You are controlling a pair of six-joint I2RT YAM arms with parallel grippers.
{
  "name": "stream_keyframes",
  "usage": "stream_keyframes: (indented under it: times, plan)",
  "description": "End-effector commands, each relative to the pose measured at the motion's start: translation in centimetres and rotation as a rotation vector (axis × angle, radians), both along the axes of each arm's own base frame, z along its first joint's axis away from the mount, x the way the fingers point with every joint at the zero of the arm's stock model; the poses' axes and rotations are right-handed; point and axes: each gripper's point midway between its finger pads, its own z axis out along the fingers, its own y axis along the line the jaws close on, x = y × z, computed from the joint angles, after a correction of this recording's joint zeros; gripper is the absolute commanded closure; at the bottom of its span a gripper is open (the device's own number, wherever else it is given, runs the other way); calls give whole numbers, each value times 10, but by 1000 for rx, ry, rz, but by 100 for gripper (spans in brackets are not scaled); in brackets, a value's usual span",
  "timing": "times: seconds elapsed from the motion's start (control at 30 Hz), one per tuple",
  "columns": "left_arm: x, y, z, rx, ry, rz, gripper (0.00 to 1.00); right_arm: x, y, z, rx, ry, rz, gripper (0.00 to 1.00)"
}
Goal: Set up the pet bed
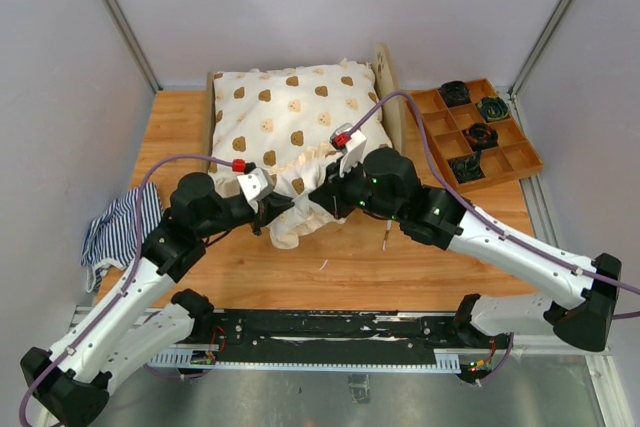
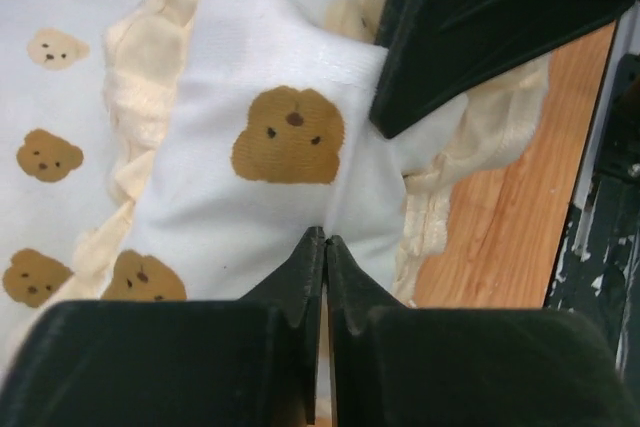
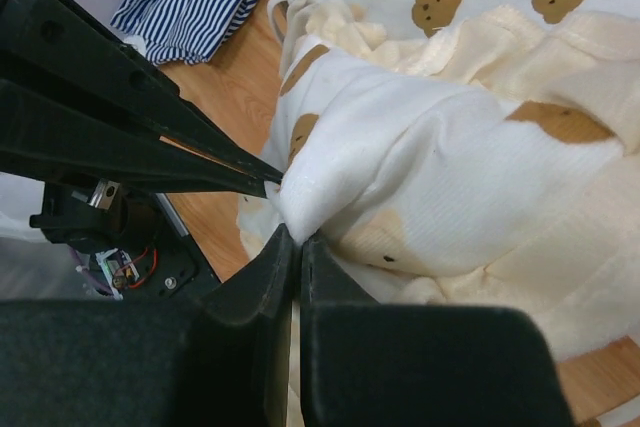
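Note:
The pet bed [image 1: 384, 75] stands at the back of the table. Only its plywood headboard and left edge show; the mattress is hidden under a white bear-print blanket [image 1: 290, 117] with a cream ruffle. The blanket's near end is bunched up over the bed's front. My left gripper [image 1: 268, 209] is shut on a fold of that blanket [image 2: 290, 137], its tips [image 2: 326, 238] pinching the white cloth. My right gripper [image 1: 322, 197] faces it from the right, shut [image 3: 298, 238] on the same bunched fold [image 3: 430, 177]. The two grippers' tips are almost touching.
A brown wooden tray [image 1: 520, 160] with square compartments holding dark items sits at the back right. A navy-and-white striped cloth [image 1: 120, 227] lies crumpled at the table's left edge, also in the right wrist view [image 3: 200, 2]. Grey walls close in on three sides.

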Motion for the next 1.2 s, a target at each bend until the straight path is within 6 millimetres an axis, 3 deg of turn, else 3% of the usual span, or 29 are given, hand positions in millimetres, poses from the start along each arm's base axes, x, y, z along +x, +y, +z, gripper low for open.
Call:
stream_keyframes:
  times: [0.0,0.17,0.3,0.4,0.53,0.7,0.83,1.17]
  plan:
    - [10,3,9,-53,-55,68,99,-16,10,32,171,10,62,100]
    - [6,2,12,-88,-52,63,100,-18,2,36,225,12,32,98]
    - [-6,-7,19,-193,0,15,100,-15,-13,35,194,-54,4,66]
    - [-17,-13,24,-299,80,-21,100,-12,-46,46,227,-126,-91,48]
    - [-25,-20,37,-433,190,-52,100,-13,-95,54,341,-208,-234,42]
    - [-34,-22,61,-637,319,-86,100,-24,-127,37,569,-199,-305,42]
    - [-32,-14,84,-834,399,-66,100,-26,-124,29,682,-114,-314,42]
    - [-44,-5,116,-1034,493,-158,100,-39,-60,73,825,-64,-57,38]
